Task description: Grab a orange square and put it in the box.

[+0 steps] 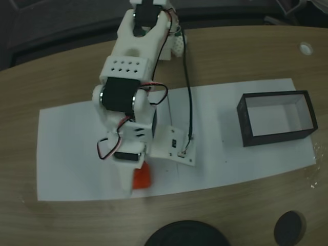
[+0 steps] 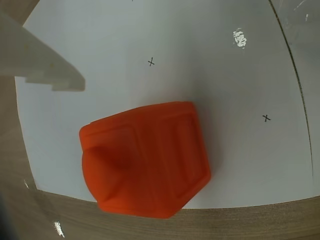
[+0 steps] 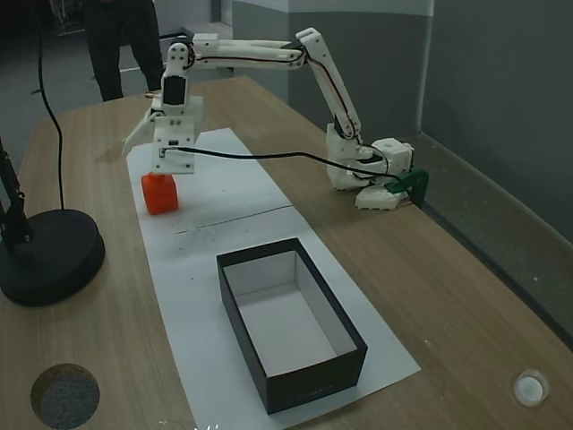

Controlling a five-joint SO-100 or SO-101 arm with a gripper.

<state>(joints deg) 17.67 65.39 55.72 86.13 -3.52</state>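
Wood table (image 3: 448, 296) w/ white paper (image 3: 224, 193); orange square (image 3: 160, 193) near paper edge

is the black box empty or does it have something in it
Empty. Both fixed views show the box with only its bare white bottom; the orange square sits outside on the paper.

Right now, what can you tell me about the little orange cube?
The orange square is a small, bright orange-red cube with rounded edges and raised ridges on its faces, plastic by the look of it. It sits on the white paper near the edge by the wooden table, far from the box. The gripper hangs just above it, not holding it.
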